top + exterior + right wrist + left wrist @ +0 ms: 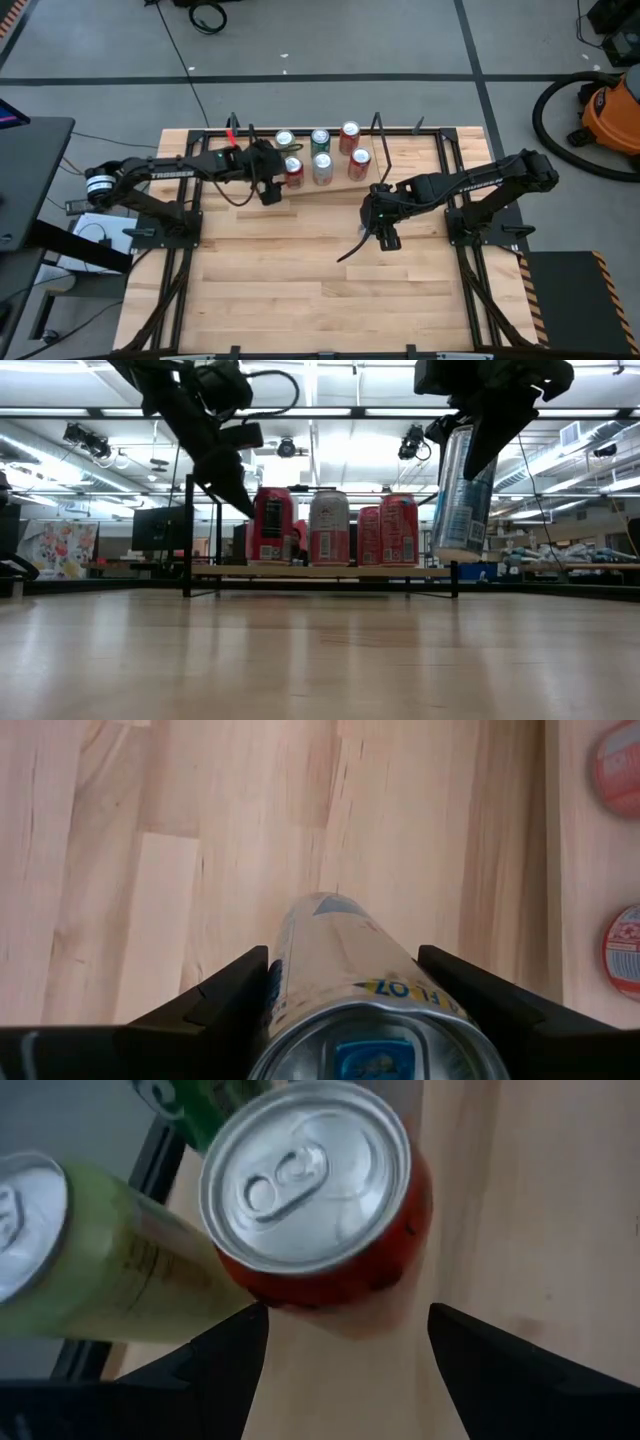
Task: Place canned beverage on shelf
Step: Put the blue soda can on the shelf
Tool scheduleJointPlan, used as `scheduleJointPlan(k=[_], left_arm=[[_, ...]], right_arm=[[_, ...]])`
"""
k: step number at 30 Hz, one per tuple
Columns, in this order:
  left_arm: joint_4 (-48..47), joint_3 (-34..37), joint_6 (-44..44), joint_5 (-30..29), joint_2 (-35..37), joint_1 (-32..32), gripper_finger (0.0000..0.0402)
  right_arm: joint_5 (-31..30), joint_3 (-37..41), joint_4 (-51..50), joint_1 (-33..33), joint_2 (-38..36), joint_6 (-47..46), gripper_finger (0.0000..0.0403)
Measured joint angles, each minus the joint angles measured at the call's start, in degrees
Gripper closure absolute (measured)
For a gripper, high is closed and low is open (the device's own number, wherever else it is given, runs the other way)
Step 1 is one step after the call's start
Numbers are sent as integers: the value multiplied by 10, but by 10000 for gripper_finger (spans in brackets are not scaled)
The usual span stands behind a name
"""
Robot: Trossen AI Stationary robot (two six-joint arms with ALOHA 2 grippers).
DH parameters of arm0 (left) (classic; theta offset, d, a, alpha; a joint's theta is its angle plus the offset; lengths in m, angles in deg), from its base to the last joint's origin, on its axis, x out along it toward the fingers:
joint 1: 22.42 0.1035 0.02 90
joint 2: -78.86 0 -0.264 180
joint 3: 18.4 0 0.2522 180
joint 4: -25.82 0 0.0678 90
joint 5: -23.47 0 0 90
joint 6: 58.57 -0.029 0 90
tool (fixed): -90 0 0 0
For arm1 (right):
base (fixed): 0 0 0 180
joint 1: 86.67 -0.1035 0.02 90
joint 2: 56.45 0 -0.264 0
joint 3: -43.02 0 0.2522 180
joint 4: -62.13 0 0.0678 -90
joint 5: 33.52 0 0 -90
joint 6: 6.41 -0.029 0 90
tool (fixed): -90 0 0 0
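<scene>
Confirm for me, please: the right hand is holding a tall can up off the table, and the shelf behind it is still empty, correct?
Not quite. The right hand does hold the tall can clear of the table, but the shelf is not empty: the low view shows several cans standing on it.

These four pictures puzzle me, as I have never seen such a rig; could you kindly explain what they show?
Two dark robot arms work at a wooden table. One camera looks straight down, one sits at table-top height, and one rides on each wrist. On a low wooden shelf at the far side stand six drink cans. The left gripper is at the shelf, its fingers closed on a red can. The right gripper is shut on a tall pale can with blue print, held off the table in front of the shelf, not yet on it.
</scene>
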Motion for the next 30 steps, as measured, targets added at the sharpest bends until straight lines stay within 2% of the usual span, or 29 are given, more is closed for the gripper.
scheduleJointPlan(k=[18,26,30], left_arm=[[62,0,-14,15,-1,0,116],[105,0,-10,22,-33,-7,116],[111,0,-12,3,-51,-8,116]], right_arm=[[0,0,2,0,0,1,148],[0,0,3,0,1,-1,148],[0,0,6,0,1,-1,148]])
